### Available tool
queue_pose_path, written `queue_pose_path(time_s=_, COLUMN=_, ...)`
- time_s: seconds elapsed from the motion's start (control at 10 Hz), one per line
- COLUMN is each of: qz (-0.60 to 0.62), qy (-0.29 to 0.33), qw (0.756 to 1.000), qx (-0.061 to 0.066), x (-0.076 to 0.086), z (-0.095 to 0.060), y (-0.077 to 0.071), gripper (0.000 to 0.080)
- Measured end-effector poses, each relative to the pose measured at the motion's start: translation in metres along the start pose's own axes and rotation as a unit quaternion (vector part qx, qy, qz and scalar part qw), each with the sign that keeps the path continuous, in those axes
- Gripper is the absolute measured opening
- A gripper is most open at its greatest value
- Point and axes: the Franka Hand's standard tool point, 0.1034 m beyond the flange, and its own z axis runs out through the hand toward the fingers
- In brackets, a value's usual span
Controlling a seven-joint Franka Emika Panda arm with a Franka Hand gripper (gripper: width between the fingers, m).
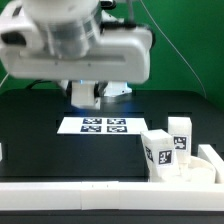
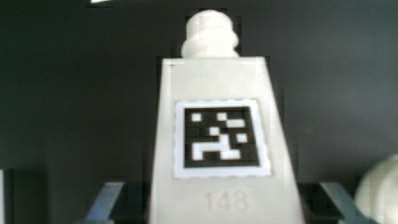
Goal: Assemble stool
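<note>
Gripper (image 2: 210, 200) clamped on a tagged leg (image 2: 217, 115); two legs (image 1: 165, 145) stand in the seat (image 1: 205, 165), so the stool looks well underway, one more leg to fit

Only one number reads: "148", faint raised digits on the leg (image 2: 217, 125) in the wrist view, just under its black-and-white square tag (image 2: 219, 138). Tag itself = pixel pattern, no letters. Exterior view: marker board (image 1: 100, 125) on the counter carries four such tags, pattern only, nothing legible. Two upright legs (image 1: 167, 146) by the seat (image 1: 205, 172) each show a tag too, too small to read. No brands or other signs legible.
</note>
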Motion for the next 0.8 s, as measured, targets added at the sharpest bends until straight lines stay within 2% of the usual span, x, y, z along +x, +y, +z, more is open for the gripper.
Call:
queue_pose_path(time_s=0.3, qz=-0.006, qy=0.114, qw=0.993, qx=0.004, x=0.014, z=-0.006, y=-0.003, gripper=0.0337)
queue_pose_path(time_s=0.4, qz=-0.006, qy=0.161, qw=0.987, qx=0.007, x=0.015, z=-0.011, y=-0.009, gripper=0.0337)
queue_pose_path(time_s=0.5, qz=-0.011, qy=0.194, qw=0.981, qx=0.01, x=0.008, z=-0.019, y=-0.022, gripper=0.0337)
queue_pose_path(time_s=0.6, qz=-0.009, qy=0.217, qw=0.976, qx=0.016, x=0.002, z=-0.033, y=-0.037, gripper=0.0337)
queue_pose_path(time_s=0.7, qz=-0.012, qy=0.267, qw=0.963, qx=0.022, x=0.003, z=-0.054, y=-0.056, gripper=0.0337)
queue_pose_path(time_s=0.8, qz=-0.019, qy=0.308, qw=0.951, qx=0.027, x=0.002, z=-0.063, y=-0.069, gripper=0.0337)
